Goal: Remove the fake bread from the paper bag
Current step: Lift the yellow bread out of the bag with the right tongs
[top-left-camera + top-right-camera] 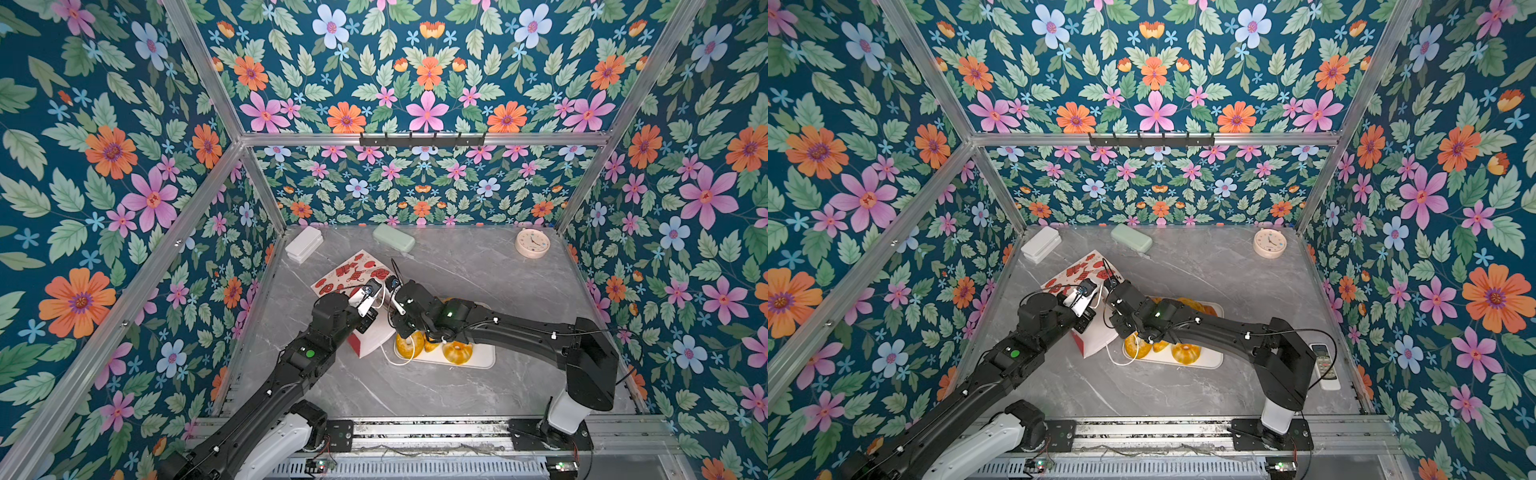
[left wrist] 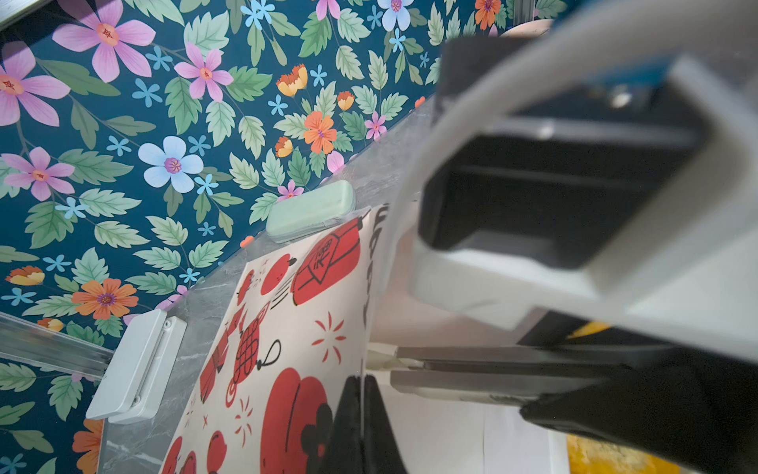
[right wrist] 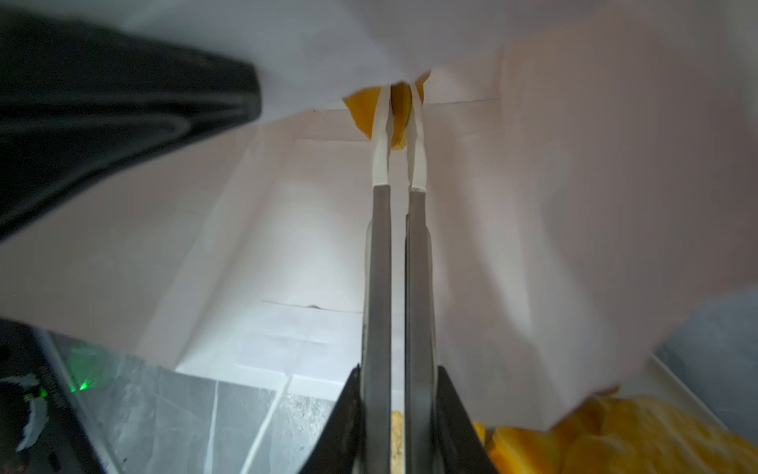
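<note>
Closest to the lens, my left pincer [image 2: 363, 385] is pressed together on the rim of the white paper bag with red festive prints [image 1: 349, 272], which lies tipped over on the grey marbled bench [image 1: 415, 395]. If that thin pinch slips, I judge the lifted wall will sag onto whatever reaches inside.

Further right, my right pincer [image 3: 400, 106] grips grey tongs that reach deep into the bag, their white tips nearly shut on a glossy golden-yellow piece of fake bread [image 3: 361, 113] at the far end. Only the tips hold it and the piece looks slick, so a quick pull may let it drop back. It may also catch the paper fold hanging over it and drag the bag along. That fold hides the bag's depth; whether more pieces lie there I cannot tell.

A white cord handle [image 1: 392, 360] trails on the bench just outside the bag and could snag me. Rightmost, the flat white tray [image 1: 484, 360] carries several pastries. Two orange ring buns [image 1: 457, 351] sit at its near edge with a smaller piece between them. Others are half hidden under my forearm, which could knock them as I back out.
</note>
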Robot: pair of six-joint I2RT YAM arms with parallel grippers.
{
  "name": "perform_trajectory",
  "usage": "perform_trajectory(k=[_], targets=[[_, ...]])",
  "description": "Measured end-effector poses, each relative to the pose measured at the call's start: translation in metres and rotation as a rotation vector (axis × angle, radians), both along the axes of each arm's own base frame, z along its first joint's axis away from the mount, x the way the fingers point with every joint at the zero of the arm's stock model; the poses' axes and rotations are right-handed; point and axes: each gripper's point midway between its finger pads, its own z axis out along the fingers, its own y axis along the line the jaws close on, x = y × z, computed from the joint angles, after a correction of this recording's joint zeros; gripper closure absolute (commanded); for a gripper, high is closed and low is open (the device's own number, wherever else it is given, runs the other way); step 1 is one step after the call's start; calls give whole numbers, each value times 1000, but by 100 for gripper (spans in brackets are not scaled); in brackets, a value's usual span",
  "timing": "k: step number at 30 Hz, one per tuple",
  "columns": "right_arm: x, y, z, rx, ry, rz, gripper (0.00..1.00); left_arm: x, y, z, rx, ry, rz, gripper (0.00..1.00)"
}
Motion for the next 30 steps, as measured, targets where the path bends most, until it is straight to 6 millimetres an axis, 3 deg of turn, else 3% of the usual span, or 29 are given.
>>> perform_trajectory(k=[7,14,19,30], targets=[[-25,-23,9,14,75,34,90,6,9,0,18,-12,59,100],[-38,-55,16,88,154,14,90,11,17,-2,33,-23,114,100],[-51,-67,19,85,175,28,90,13,19,-4,40,-19,129,100],[-39,-86,19,-14,89,-18,91,19,20,-5,48,13,156,100]])
